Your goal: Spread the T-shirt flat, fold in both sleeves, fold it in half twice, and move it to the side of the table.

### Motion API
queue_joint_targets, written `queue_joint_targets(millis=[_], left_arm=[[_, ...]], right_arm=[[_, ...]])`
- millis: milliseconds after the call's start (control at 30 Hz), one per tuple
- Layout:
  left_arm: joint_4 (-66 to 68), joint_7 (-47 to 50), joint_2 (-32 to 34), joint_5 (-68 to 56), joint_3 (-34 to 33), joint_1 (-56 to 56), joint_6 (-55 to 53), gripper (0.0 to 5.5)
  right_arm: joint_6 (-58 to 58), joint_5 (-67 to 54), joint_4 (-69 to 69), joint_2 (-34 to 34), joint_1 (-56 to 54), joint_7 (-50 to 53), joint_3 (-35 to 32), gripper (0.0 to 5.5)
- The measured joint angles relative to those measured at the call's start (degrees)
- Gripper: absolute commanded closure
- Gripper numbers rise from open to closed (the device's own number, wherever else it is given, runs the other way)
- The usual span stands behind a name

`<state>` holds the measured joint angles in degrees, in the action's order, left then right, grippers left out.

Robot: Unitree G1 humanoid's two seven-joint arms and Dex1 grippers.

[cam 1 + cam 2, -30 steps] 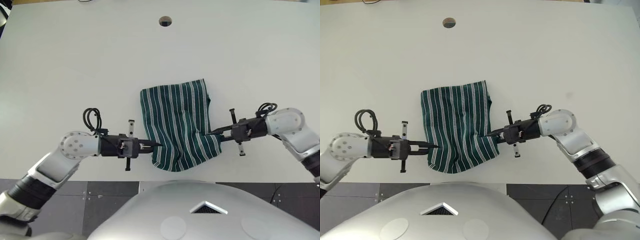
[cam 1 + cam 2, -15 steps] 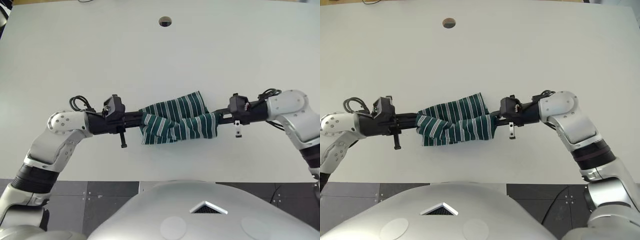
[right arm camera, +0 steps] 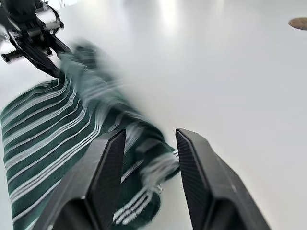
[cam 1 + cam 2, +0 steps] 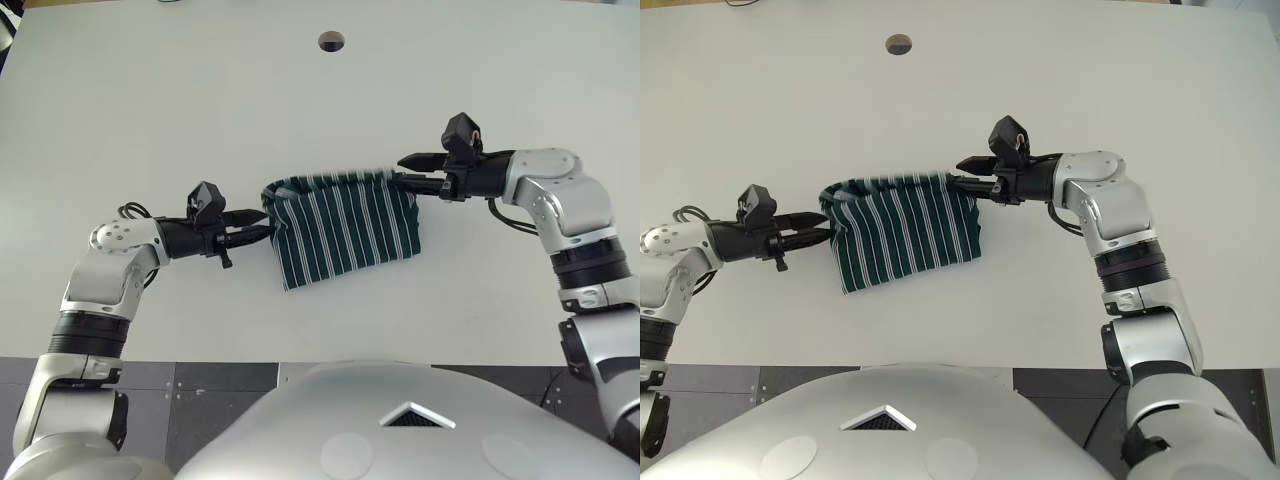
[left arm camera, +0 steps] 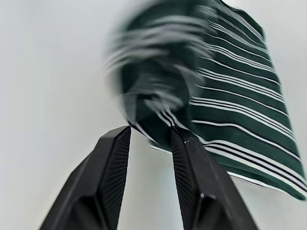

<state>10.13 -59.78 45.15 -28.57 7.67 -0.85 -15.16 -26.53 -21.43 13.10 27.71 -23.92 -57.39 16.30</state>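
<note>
On table: folded T-shirt; left gripper, right gripper both released beside far corners.

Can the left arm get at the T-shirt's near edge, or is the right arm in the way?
Probably yes. The left gripper is open beside the T-shirt's left edge, bare table runs along the near edge, and the right gripper sits at the far right corner, well clear.

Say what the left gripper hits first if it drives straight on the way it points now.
The T-shirt. The left gripper is open and aimed at the folded shirt's left edge, with its tips right by the cloth. Whether they already touch it is unclear.
</note>
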Motion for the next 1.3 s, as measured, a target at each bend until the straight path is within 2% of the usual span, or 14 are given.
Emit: queue_joint_targets(millis=[200,267,333,433,533,633,733,833,933,1033,1100,1133,1200,1300], left_arm=[[8.6,8.5,-3.5,-0.5,-5.4,-8.5,-14.7,4.01],[10.3,10.3,-4.5,-0.5,-7.4,-9.9,-17.5,4.01],[10.4,11.1,-5.1,-0.6,-9.0,-10.2,-17.8,4.01],[10.5,13.7,-6.7,-0.6,-12.0,-10.7,-17.4,4.01],[10.5,18.0,-9.9,-1.6,-16.2,-12.2,-15.0,4.01],[10.5,20.8,-12.2,-1.6,-18.8,-13.0,-11.3,4.01],[10.1,24.2,-14.1,-1.2,-21.6,-13.6,-6.4,4.01],[7.7,25.6,-14.8,-1.1,-23.3,-14.3,-4.6,4.01],[5.6,26.7,-16.4,-1.2,-23.6,-14.3,-4.6,4.01],[1.8,26.4,-16.9,0.4,-23.2,-14.3,0.4,4.01],[0.1,26.7,-18.3,0.8,-23.3,-14.3,3.3,4.01],[0.1,27.1,-19.5,1.3,-23.2,-14.4,5.1,4.01],[0.6,29.7,-22.6,2.2,-23.1,-16.0,8.1,4.01],[4.3,36.0,-28.3,2.4,-23.6,-23.4,11.2,4.01]], right_arm=[[-5.0,-0.7,6.0,-8.9,-2.2,10.8,-6.3,3.59],[-0.1,-0.1,5.3,-9.7,-1.8,11.4,-7.6,3.59],[10.6,1.5,1.2,-9.6,-0.1,8.5,-7.2,3.59],[26.5,4.2,-4.3,-9.7,4.2,3.2,-3.0,3.59],[45.6,15.8,-2.2,-9.4,8.2,1.2,6.7,3.59],[53.3,31.3,8.6,-8.3,6.7,9.9,13.4,3.59],[53.8,43.1,16.9,-6.7,-2.3,22.8,14.8,3.59],[47.6,47.4,17.5,1.9,-6.7,21.7,12.2,3.59],[41.8,49.3,18.5,18.8,-7.4,14.3,6.8,3.59],[38.2,50.6,32.5,33.2,-14.5,9.6,2.9,3.59],[37.3,53.2,41.3,37.3,-21.0,13.5,2.5,3.59],[38.2,53.2,43.0,37.3,-23.6,17.0,1.5,3.59],[43.5,48.4,42.7,31.6,-27.1,24.4,-2.8,3.59],[52.5,38.1,38.5,15.9,-27.9,31.7,-7.4,3.59]])
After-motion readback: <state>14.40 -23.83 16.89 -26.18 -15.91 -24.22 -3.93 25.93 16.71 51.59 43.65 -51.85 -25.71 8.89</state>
